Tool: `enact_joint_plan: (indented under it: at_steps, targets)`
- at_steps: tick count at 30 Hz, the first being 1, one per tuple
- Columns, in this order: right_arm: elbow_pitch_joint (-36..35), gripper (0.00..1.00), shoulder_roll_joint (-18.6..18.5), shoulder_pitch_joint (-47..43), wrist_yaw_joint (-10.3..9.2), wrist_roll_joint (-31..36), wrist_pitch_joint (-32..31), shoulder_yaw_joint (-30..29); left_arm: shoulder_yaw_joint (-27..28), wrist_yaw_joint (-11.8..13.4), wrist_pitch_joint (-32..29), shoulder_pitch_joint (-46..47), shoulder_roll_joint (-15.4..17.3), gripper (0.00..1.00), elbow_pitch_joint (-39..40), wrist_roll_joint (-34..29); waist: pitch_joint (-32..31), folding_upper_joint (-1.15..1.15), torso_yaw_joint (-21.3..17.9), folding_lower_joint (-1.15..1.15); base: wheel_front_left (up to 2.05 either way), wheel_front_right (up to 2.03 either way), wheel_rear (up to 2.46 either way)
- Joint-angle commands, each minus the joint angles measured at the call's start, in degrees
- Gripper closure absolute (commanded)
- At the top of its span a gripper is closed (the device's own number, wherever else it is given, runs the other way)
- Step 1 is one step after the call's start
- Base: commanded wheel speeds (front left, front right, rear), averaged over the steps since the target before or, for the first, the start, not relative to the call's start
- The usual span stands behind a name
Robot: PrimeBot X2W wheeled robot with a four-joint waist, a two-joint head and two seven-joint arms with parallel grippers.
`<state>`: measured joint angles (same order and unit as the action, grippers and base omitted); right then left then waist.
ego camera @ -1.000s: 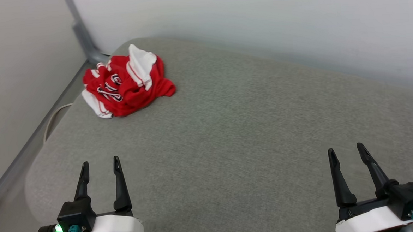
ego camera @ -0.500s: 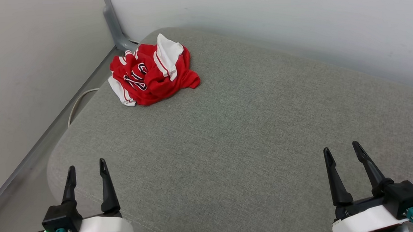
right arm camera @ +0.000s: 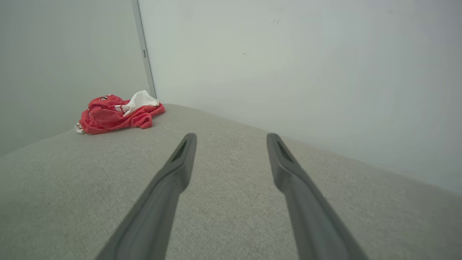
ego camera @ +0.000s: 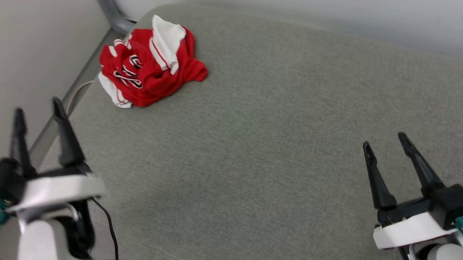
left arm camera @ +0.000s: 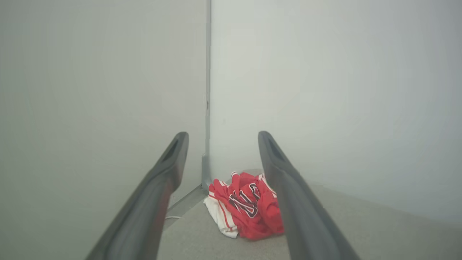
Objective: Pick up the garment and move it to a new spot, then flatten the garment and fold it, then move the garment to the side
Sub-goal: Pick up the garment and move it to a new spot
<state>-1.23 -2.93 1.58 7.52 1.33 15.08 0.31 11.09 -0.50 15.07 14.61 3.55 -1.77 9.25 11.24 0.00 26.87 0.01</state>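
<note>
red shirt (ego camera: 149,71) balled up at far-left corner of cushion (ego camera: 256,144), untouched. left pincer (ego camera: 37,106) spread wide, empty, pointed at it, guessing it's lining up grab. right pincer (ego camera: 383,140) same, idle over cushion's near edge.

head: high above, tilted forward and down across the grey cushion (ego camera: 256,144), wide reach | left wrist: low, level, facing the corner post (left arm camera: 207,108), garment (left arm camera: 249,209) fairly near | right wrist: low, skimming the grey cushion, garment far off at upper left | shared: garment, grey cushion and corner post (in all three views)
</note>
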Motion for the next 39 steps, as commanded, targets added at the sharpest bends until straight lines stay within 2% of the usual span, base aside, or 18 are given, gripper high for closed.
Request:
enact_joint_plan:
  at_steps: [1,7,11,14,17,22,28,34,39]
  targets:
    - [-0.68,0.00,0.09,1.24,-0.06,0.75,0.14,-0.31,1.26,-1.13,0.16,2.36,0.43,0.00,0.14,0.40,2.65,0.00,-2.16,-0.01,0.00,0.00,0.00]
    - [-3.44,0.00,0.07,3.70,-0.05,3.48,0.14,-0.93,5.86,-4.68,0.15,12.38,4.22,0.00,-1.11,0.53,8.49,0.00,-5.59,-0.01,0.00,0.00,0.00]
    - [-5.46,0.00,0.06,5.61,-0.05,5.00,0.13,-1.48,7.06,-5.96,0.15,19.34,7.49,0.00,-3.93,1.51,12.50,0.00,-7.28,-0.01,0.00,0.00,0.00]
    - [-7.15,0.00,0.07,6.74,-0.05,6.25,0.14,-1.93,6.99,-6.50,0.17,25.59,11.70,0.00,-9.09,3.02,15.35,0.00,-8.23,-0.01,0.00,0.00,0.00]
    - [-8.79,0.00,0.06,7.48,-0.06,7.20,0.14,-2.30,4.96,-6.86,0.13,30.55,14.71,0.00,-15.74,6.25,17.64,0.00,-9.02,-0.01,0.00,0.00,0.00]
    - [-11.48,0.00,0.04,8.36,-0.06,8.02,0.14,-2.52,-3.55,-6.86,-3.15,37.13,22.02,0.00,-23.96,13.68,20.74,0.00,-10.52,-0.01,0.00,0.00,0.00]
    - [-13.93,0.00,-0.18,9.12,-0.06,8.89,0.14,-2.20,-14.21,-6.88,-18.39,41.97,27.88,0.00,-31.59,25.89,23.35,0.00,-11.69,-0.01,0.00,0.00,0.00]
    - [-15.42,0.00,-0.53,9.35,-0.06,9.42,0.14,-2.01,-22.00,-6.89,-38.27,44.29,31.91,0.00,-36.18,37.54,25.16,0.00,-12.61,-0.01,0.00,0.00,0.00]
    - [-16.00,0.00,-0.69,9.62,-0.06,9.69,0.14,-2.09,-26.34,-6.89,-47.23,44.48,33.58,0.00,-39.33,42.12,26.47,0.00,-13.20,-0.01,0.00,0.00,0.00]
